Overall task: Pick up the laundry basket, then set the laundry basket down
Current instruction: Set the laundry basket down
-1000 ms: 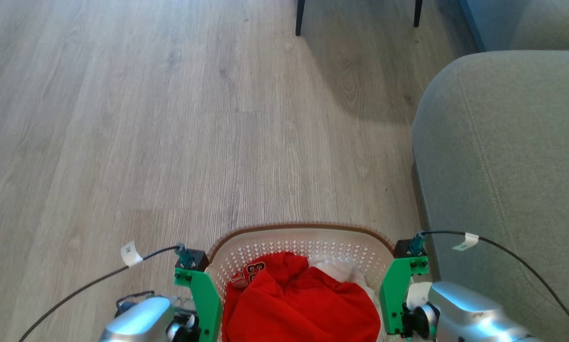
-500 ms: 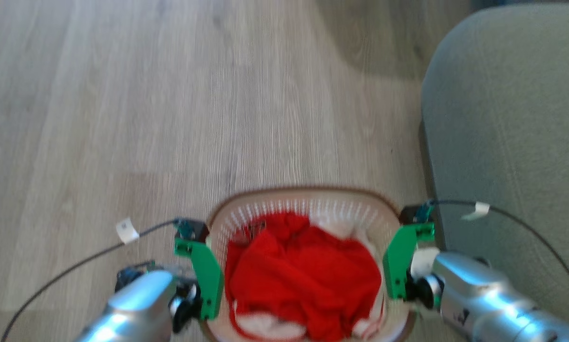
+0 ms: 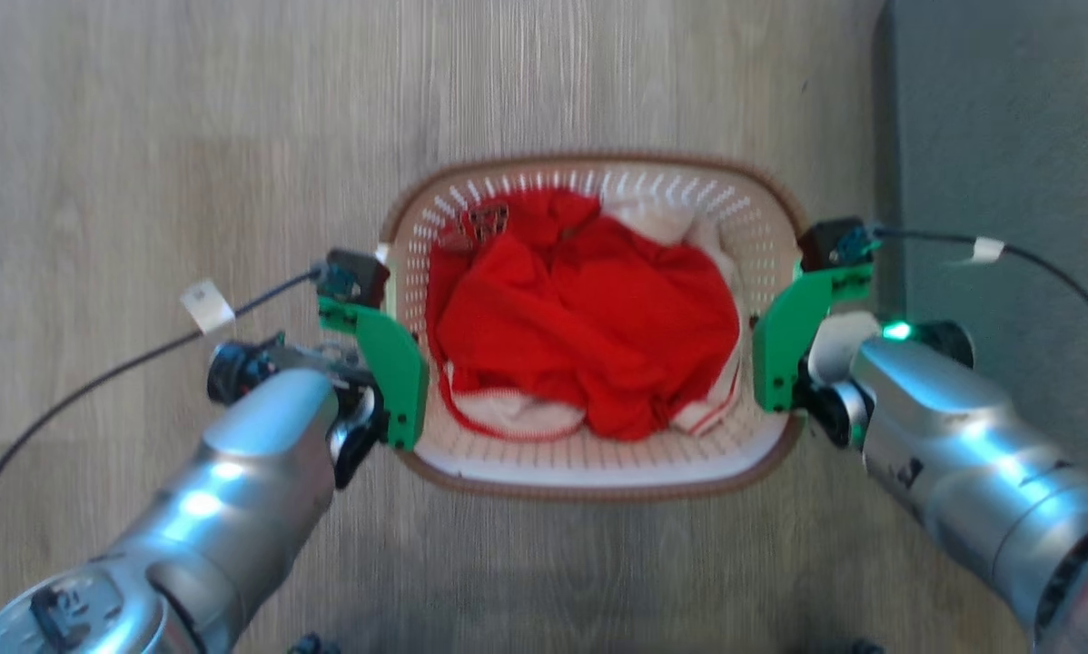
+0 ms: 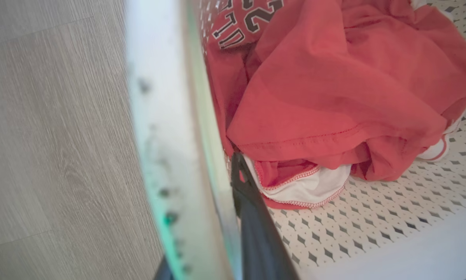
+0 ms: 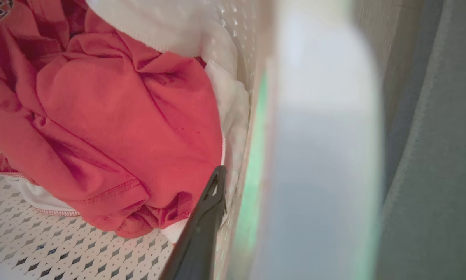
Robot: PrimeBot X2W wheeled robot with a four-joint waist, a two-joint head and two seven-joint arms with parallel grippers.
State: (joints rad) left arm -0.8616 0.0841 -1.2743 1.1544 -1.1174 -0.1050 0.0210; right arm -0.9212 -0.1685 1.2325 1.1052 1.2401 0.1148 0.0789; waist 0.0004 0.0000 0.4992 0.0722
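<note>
**A:** What takes up the most room?

**B:** The wood floor (image 3: 144, 136), bare across the left and top of the head view. A grey sofa (image 3: 1007, 136) runs down the right edge.

**A:** Where's the laundry basket (image 3: 598, 461)?

**B:** Centre of the frame, with its brown rim in sight all round. Its right end is near the sofa, and the right arm's wrist sits in the narrow strip of floor between them. There is open floor on the left. I can't tell whether it rests on the floor or hangs above it.

**A:** What's inside?

**B:** Red clothes (image 3: 589, 318) heaped in the middle, with white fabric showing at their edges. The perforated bottom is bare along the lower side.

**A:** And the grippers?

**B:** The left gripper (image 3: 397, 372) straddles the left wall. Its dark finger (image 4: 252, 229) lies inside against the wall and the other outside, pinching it. The right gripper (image 3: 780, 354) clamps the right wall the same way, its inner finger (image 5: 202, 225) beside the clothes.
</note>
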